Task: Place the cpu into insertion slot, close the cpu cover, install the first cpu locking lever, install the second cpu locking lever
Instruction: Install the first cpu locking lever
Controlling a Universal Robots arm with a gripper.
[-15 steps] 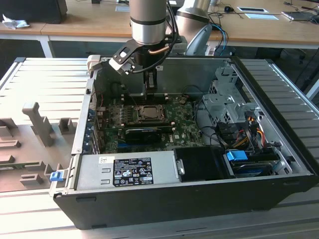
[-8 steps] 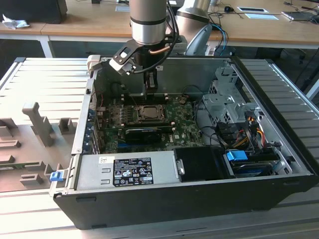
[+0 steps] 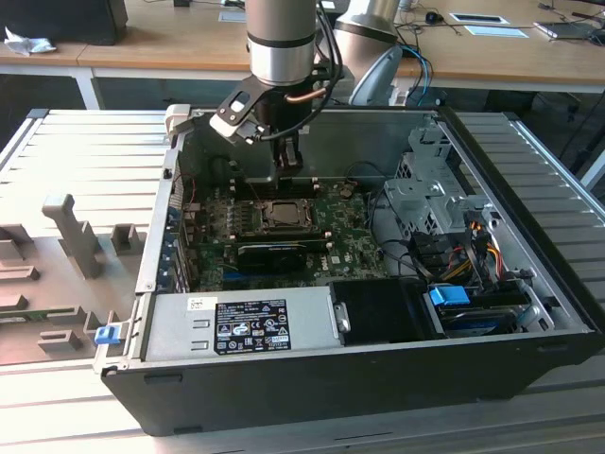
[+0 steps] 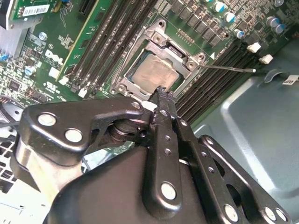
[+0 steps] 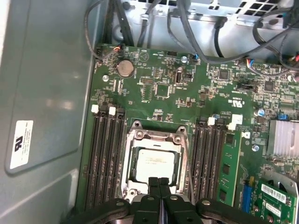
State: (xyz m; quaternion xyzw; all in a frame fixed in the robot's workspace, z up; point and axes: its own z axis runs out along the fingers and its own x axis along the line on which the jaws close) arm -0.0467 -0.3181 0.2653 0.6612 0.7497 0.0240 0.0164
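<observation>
The cpu [image 5: 154, 163] lies flat in the insertion slot [image 3: 284, 215] on the green board, its silver-grey top showing through the window of the cpu cover [image 5: 156, 136], which lies down around it. In the second wrist view the cpu [image 4: 154, 74] sits inside the cover [image 4: 175, 49], and a thin locking lever [image 4: 229, 68] sticks out sideways from the socket's corner. My gripper [image 5: 159, 181] is shut with nothing between its fingers, its tips [image 4: 161, 91] just above the socket's edge. In the exterior view the gripper [image 3: 286, 165] hangs just behind the socket.
The board sits in an open black computer case [image 3: 529, 284]. Long black memory slots [image 5: 105, 158] flank the socket on both sides. A black card [image 3: 284, 253] lies in front of it, cables [image 3: 463, 246] and a drive cage at the exterior view's right, the power supply [image 3: 236, 326] along the front.
</observation>
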